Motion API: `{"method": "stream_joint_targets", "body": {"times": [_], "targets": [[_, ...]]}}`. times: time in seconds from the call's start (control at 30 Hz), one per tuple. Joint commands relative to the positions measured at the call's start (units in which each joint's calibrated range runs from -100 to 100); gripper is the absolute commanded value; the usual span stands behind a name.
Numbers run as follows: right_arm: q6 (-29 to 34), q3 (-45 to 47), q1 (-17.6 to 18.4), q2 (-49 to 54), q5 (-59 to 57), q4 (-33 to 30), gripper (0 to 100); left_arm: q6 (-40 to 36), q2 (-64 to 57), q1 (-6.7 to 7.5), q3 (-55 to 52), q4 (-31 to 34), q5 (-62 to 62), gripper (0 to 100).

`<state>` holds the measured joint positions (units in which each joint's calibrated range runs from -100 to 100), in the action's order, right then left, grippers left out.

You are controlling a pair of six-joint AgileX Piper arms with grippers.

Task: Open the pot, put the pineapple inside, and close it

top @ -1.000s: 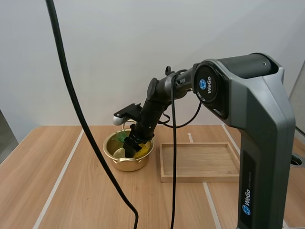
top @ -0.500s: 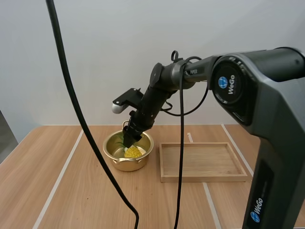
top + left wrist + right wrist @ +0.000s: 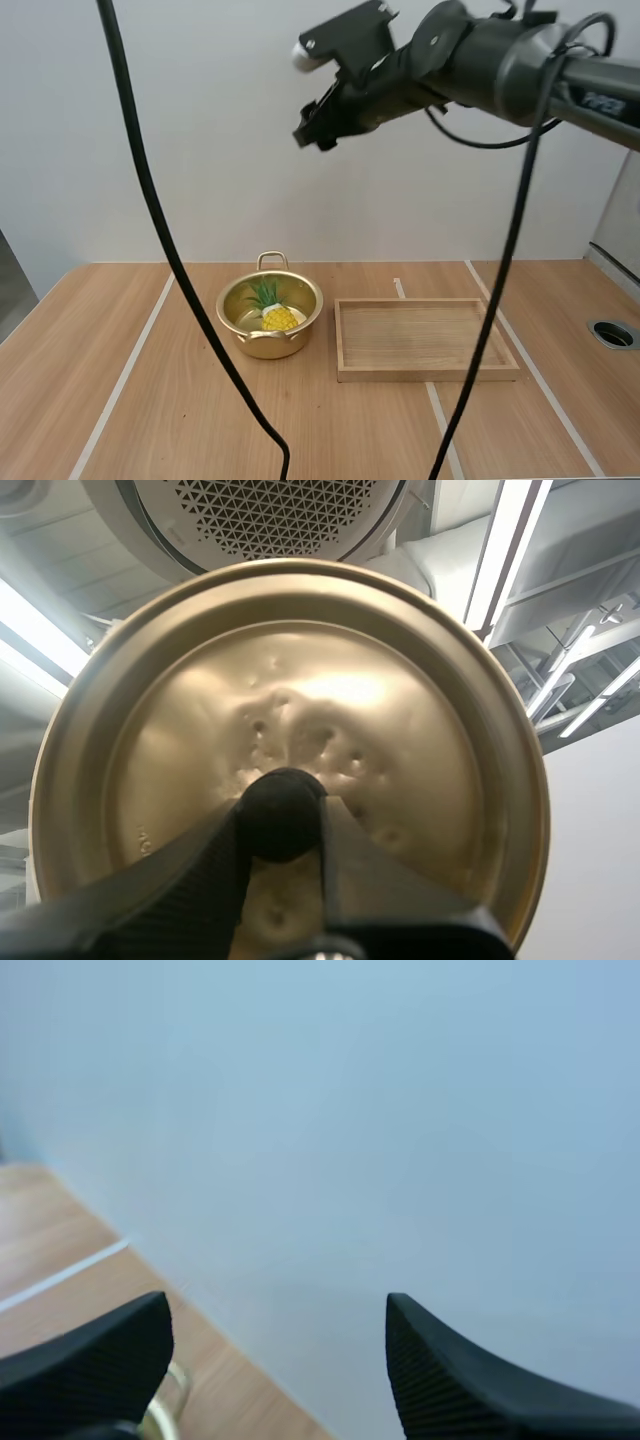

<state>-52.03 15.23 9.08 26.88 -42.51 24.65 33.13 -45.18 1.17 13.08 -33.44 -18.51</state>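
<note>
The gold pot (image 3: 268,345) stands uncovered on the table, left of centre, with the small yellow pineapple (image 3: 279,317) lying inside it. My right gripper (image 3: 310,133) hangs high above the pot against the wall. In the right wrist view the right gripper (image 3: 276,1305) is open with nothing between its fingers, and one pot handle (image 3: 166,1400) peeks out beside them. The gold lid (image 3: 330,710) is turned up toward the ceiling, my left gripper (image 3: 281,822) shut on its black knob (image 3: 280,805).
A shallow wooden tray (image 3: 427,374) lies right of the pot, close to it. The wooden table (image 3: 150,420) has bare room at the front and far left. A round hole (image 3: 612,333) sits at the table's right edge.
My right gripper has let go of the pineapple in the pot and risen from the pot to high above it. The pineapple now lies in the pot.
</note>
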Motion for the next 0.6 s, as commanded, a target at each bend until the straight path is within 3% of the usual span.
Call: {"method": "stream_joint_targets", "body": {"times": [0.0,0.1,0.3,0.43,0.57], "targets": [[2.90,-0.22,-2.13,6.61,12.07,-0.19,100,0.10,0.09,0.07,-0.17,0.25,0.38,0],[5.71,-0.22,-5.14,11.59,19.79,-0.19,100,0.10,0.09,0.07,-0.17,0.25,0.38,0],[12.47,-0.22,-12.91,19.64,21.81,-0.19,100,-0.16,0.09,0.07,-0.16,0.25,-7.71,0],[16.56,-0.22,-17.38,23.49,16.43,-0.09,100,-1.40,0.09,0.07,-0.16,0.25,-14.93,0],[16.34,-0.22,-18.19,24.45,8.64,0.15,100,-1.40,0.09,0.07,-4.18,0.67,-14.94,0]]}}
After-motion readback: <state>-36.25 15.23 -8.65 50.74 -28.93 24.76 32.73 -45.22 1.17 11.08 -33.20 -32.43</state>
